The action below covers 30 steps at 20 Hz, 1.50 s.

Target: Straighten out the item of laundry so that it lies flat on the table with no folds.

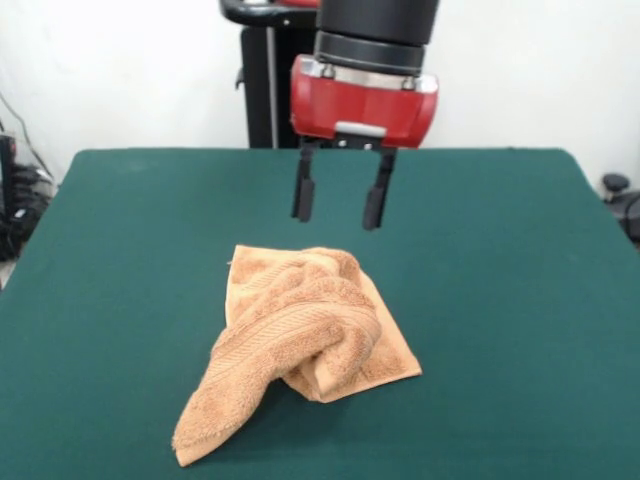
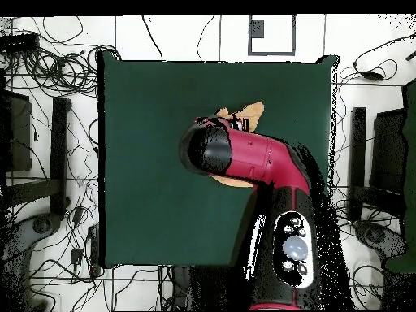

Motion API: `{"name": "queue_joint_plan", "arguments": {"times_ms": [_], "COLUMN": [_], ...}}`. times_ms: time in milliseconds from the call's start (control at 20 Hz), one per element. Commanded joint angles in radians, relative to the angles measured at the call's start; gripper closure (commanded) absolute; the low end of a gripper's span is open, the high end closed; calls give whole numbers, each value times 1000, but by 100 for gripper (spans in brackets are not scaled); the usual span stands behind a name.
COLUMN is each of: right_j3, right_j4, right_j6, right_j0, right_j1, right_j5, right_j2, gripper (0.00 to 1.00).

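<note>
Green bench [image 1: 120, 260] is taking up most of the shot, white wall behind, cables [image 2: 49, 57] sprawling over the floor around it. From overhead the arm [image 2: 244, 162] is covering most of the towel [image 1: 300, 340], which is lying bunched up mid-bench. End effector [image 1: 338, 205] is hovering just above it, fingers spread, gripping nothing.

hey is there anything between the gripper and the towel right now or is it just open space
Just open space. In the front view the open gripper hangs above the crumpled towel, with only bare green table showing in the gap. The overhead view hides that stretch under the arm.
</note>
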Motion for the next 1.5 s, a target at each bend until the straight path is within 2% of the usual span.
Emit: {"name": "queue_joint_plan", "arguments": {"times_ms": [50,550,700,800,1000,1250,1500], "right_j3": [-44,-151,-182,-209,-255,-297,-335], "right_j4": [-10,-11,-19,-40,-114,-229,-314], "right_j6": [28,30,-6,-77,-324,-547,-664], "right_j0": [-16,-10,-18,-31,-96,-165,-205], "right_j1": [57,135,158,172,202,243,276], "right_j5": [98,123,128,147,188,214,255], "right_j2": [143,150,175,211,359,518,612], "gripper": [0,0,0,0,0,0,0]}}
